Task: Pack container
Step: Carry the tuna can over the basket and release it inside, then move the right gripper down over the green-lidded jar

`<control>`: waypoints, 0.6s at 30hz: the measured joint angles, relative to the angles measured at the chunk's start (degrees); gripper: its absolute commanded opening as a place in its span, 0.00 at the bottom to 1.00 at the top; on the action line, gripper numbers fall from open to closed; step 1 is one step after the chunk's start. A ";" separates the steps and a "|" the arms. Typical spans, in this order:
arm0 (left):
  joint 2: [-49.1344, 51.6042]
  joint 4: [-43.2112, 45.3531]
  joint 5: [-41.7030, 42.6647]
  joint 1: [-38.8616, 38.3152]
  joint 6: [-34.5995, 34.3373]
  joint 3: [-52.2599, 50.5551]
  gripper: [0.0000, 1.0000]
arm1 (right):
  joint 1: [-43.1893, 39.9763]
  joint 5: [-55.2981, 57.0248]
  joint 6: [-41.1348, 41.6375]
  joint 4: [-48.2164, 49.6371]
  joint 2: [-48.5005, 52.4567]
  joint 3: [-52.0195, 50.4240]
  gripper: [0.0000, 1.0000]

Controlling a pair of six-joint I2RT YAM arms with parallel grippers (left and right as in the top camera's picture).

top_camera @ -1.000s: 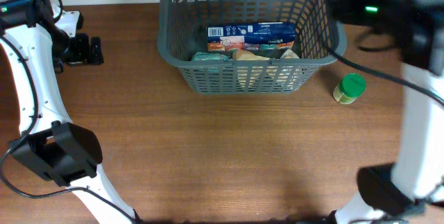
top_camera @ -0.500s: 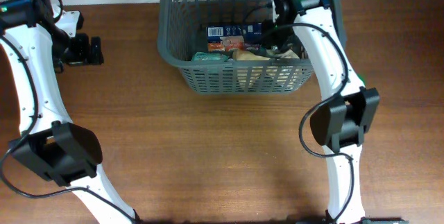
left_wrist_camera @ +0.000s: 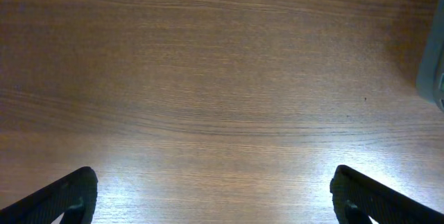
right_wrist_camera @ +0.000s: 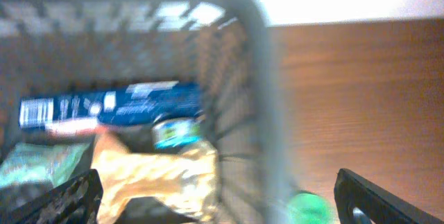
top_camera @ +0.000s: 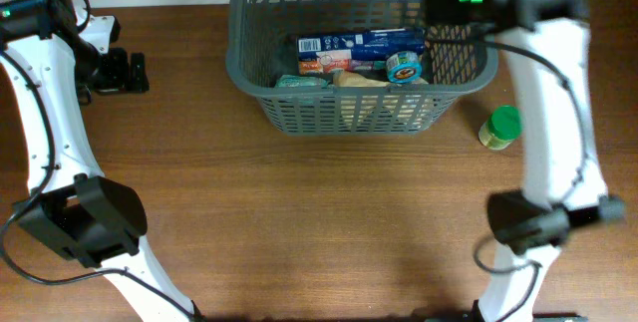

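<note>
The dark grey slotted basket [top_camera: 354,113] stands at the back middle of the table. In it lie a blue box [top_camera: 359,46], a tin can [top_camera: 404,65] with a blue label, a gold bag [top_camera: 364,80] and a green packet [top_camera: 299,81]. My right gripper [top_camera: 447,3] hovers blurred over the basket's right rim, open and empty. In the right wrist view its gripper [right_wrist_camera: 222,203] spans the basket wall [right_wrist_camera: 267,113], with the can [right_wrist_camera: 173,132] and gold bag [right_wrist_camera: 159,175] below. My left gripper [top_camera: 125,71] is open and empty at the far left, shown over bare wood in the left wrist view [left_wrist_camera: 215,200].
A small green-lidded jar [top_camera: 501,128] stands on the table just right of the basket; its lid shows in the right wrist view [right_wrist_camera: 305,207]. The basket's edge [left_wrist_camera: 436,71] shows at the right of the left wrist view.
My right arm reached down into the basket, then rose up and right to its rim. The tin can now lies in the basket. The left arm has not moved.
</note>
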 measured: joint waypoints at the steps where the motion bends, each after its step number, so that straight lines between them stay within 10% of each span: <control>1: 0.00 0.00 0.00 0.00 0.00 0.00 0.99 | -1.55 0.85 0.00 -0.66 -2.58 0.46 1.00; 10: 0.00 0.00 -0.02 0.00 0.00 0.00 0.99 | -28.44 -5.07 1.99 2.58 -7.15 -10.47 0.99; 18: 0.00 -0.02 0.04 0.00 0.00 0.00 0.99 | -28.57 -9.68 2.19 14.03 -5.29 -41.99 0.98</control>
